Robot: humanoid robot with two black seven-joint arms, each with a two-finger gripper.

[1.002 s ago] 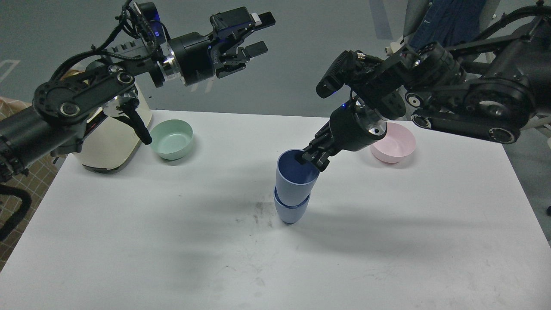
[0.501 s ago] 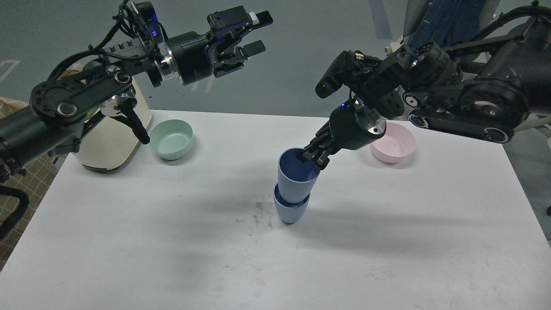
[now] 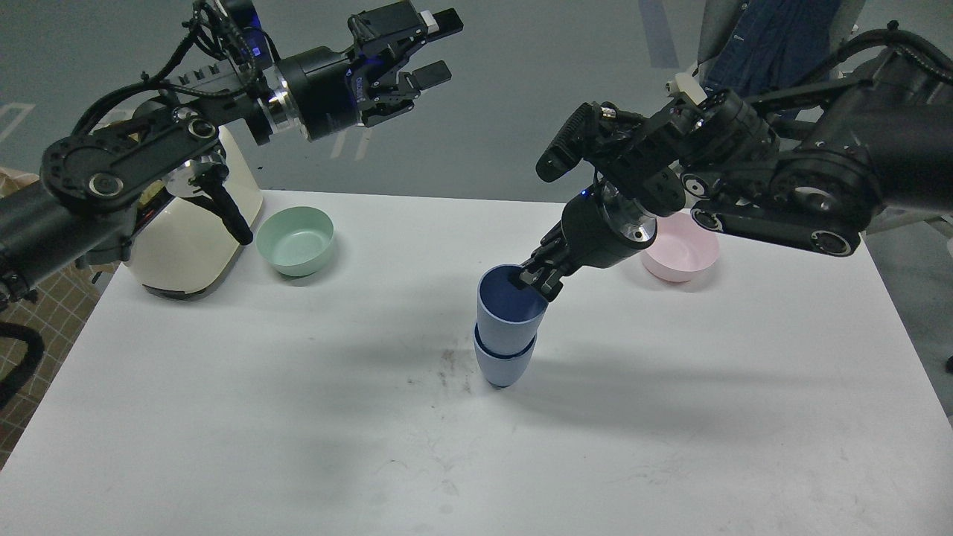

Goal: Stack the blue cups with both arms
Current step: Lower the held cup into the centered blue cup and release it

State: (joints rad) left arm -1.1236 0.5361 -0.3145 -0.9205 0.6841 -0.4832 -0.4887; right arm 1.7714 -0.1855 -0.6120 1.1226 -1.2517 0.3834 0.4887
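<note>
Head view, with your two blue cups at the middle of the white table (image 3: 223, 417). The upper blue cup (image 3: 508, 316) sits nested in the lower blue cup (image 3: 505, 365), which stands upright on its narrow base; the upper one leans slightly toward your right. Your right gripper (image 3: 537, 280) is at the upper cup's right rim, with one finger inside the mouth and the other outside the wall; you cannot tell from this angle whether the fingers press the wall. Your left gripper (image 3: 430, 46) hangs high above the table's far left, well apart from the cups, its two fingers spread and holding nothing.

Around the stack, note the dark scuff marks (image 3: 450, 366) on the tabletop just left of the lower cup. A mint-green bowl (image 3: 295, 240) rests near the far left edge, beside a cream-coloured appliance (image 3: 186, 253) at the table's corner. A pink bowl (image 3: 681, 249) rests near the far right edge, partly behind your right arm. Beyond the table lies a grey floor (image 3: 506, 112).
</note>
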